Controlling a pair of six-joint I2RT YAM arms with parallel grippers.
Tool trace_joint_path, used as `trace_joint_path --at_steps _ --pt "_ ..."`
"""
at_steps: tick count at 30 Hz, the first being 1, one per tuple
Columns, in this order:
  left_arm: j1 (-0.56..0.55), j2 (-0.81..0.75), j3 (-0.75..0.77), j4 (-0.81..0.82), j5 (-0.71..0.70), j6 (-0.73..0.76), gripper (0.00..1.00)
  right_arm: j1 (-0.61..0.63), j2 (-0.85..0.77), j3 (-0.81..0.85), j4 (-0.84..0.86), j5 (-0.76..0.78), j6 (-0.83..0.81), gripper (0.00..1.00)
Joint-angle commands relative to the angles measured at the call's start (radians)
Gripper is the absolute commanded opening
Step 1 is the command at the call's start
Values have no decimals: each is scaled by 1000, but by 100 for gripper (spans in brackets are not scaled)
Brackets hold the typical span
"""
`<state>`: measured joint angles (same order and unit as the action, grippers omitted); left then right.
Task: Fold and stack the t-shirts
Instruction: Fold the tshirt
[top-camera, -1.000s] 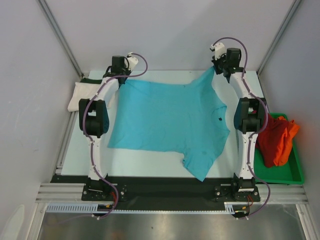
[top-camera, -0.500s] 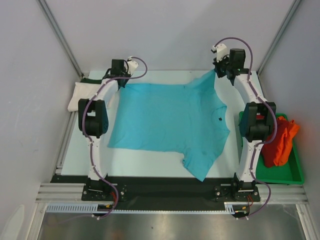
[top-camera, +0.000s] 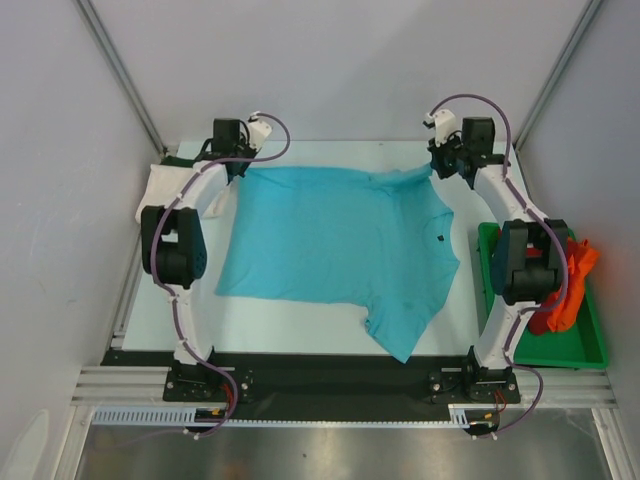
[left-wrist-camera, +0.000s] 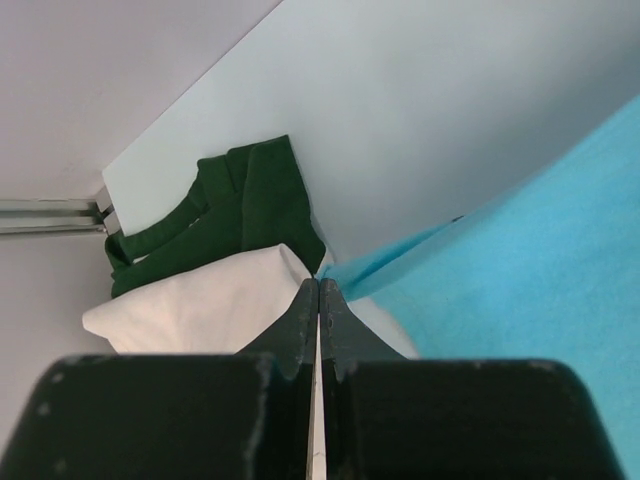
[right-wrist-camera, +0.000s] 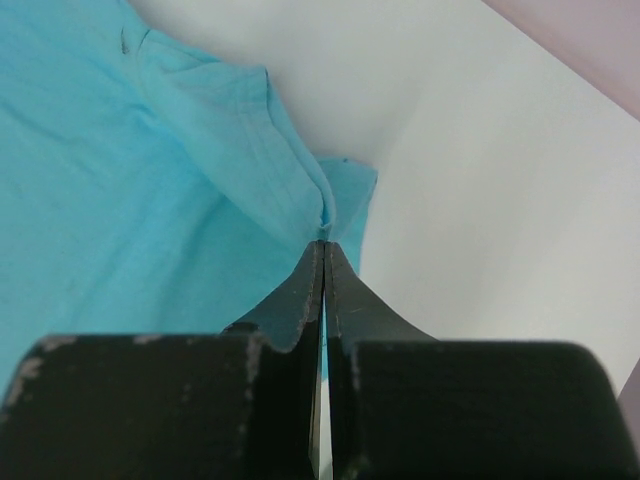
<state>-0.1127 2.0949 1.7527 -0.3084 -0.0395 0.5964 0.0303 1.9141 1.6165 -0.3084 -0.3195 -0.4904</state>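
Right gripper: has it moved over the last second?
Yes. The right gripper, shut on a corner of the turquoise t-shirt, has shifted nearer, back from the far edge of the table.

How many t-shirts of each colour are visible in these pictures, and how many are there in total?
turquoise t-shirt: 1
white t-shirt: 1
dark green t-shirt: 1
red t-shirt: 1
orange t-shirt: 1
Total: 5

No readable text, label, brand or number shows anywhere.
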Motion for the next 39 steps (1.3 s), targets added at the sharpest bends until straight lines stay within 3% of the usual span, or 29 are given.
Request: trace_joint_path --at_steps 1,15,25,39 --pt "13 -91 -32 34 29 23 0 -6 -96 -30 11 -10 -13 0" --pt "24 -154 -137 58 24 40 1 -20 -246 -197 0 0 0 0" --pt "42 -193 -249 81 13 19 0 -18 -391 -408 -11 -9 13 0" --pt "42 -213 -417 80 4 -9 1 -4 -469 -625 -40 -32 -16 0"
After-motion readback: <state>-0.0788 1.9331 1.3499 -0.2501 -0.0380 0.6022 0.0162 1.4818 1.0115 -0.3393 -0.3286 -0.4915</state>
